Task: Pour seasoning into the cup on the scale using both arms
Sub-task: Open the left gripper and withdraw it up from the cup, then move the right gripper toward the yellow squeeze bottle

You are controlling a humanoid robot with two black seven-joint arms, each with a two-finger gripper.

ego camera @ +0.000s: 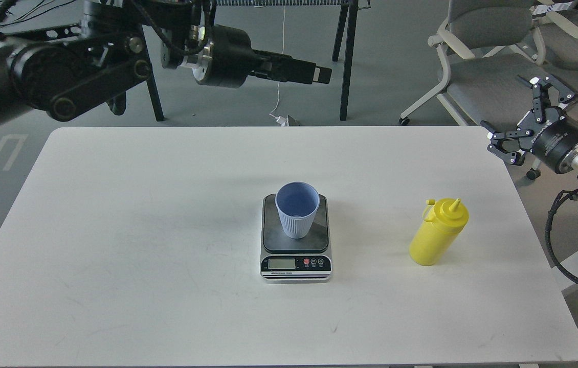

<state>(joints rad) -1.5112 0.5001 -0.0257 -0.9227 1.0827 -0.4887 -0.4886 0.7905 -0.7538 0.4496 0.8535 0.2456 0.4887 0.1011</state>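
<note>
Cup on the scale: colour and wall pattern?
Light blue cup, outer wall vertically ribbed. Seen in the head view, the only one.

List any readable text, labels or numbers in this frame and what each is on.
Small digital kitchen scale with dark grey plate, silver front: a line of print under the LCD display, too small to read; no digits readable on the display; round button marks illegible.
Yellow plastic squeeze bottle: none.
Light blue ribbed plastic cup: none.
</note>
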